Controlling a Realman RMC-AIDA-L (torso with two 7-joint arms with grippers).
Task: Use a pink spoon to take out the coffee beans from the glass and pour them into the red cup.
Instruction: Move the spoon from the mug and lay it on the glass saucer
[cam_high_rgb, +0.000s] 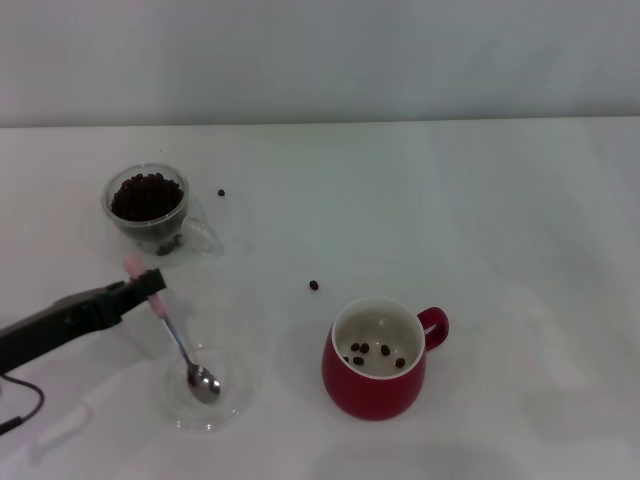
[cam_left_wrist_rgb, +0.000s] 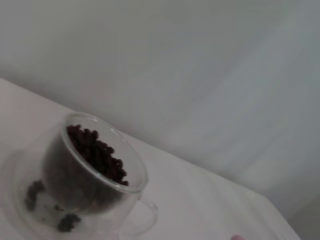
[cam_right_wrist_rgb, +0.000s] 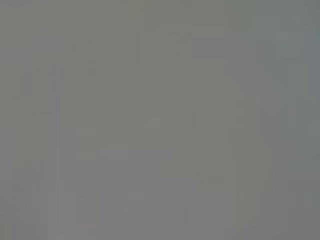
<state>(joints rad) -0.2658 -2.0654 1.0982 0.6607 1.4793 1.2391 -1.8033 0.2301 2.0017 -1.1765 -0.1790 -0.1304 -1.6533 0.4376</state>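
The pink spoon (cam_high_rgb: 170, 325) slants down with its metal bowl resting in a shallow clear dish (cam_high_rgb: 232, 402) near the table's front left. My left gripper (cam_high_rgb: 150, 284) comes in from the left and is shut on the spoon's pink handle. The glass (cam_high_rgb: 148, 206), heaped with coffee beans (cam_high_rgb: 147, 194), stands just behind the gripper; the left wrist view shows the glass (cam_left_wrist_rgb: 125, 165) close up with its beans (cam_left_wrist_rgb: 97, 154). To the right sits the red cup (cam_high_rgb: 375, 385), with several beans (cam_high_rgb: 372, 352) on its white bottom. The spoon's bowl looks empty. My right gripper is out of view.
Two stray beans lie on the white table, one (cam_high_rgb: 221, 193) right of the glass and one (cam_high_rgb: 314, 285) between glass and cup. A dark cable (cam_high_rgb: 25, 410) trails below my left arm. The right wrist view shows only flat grey.
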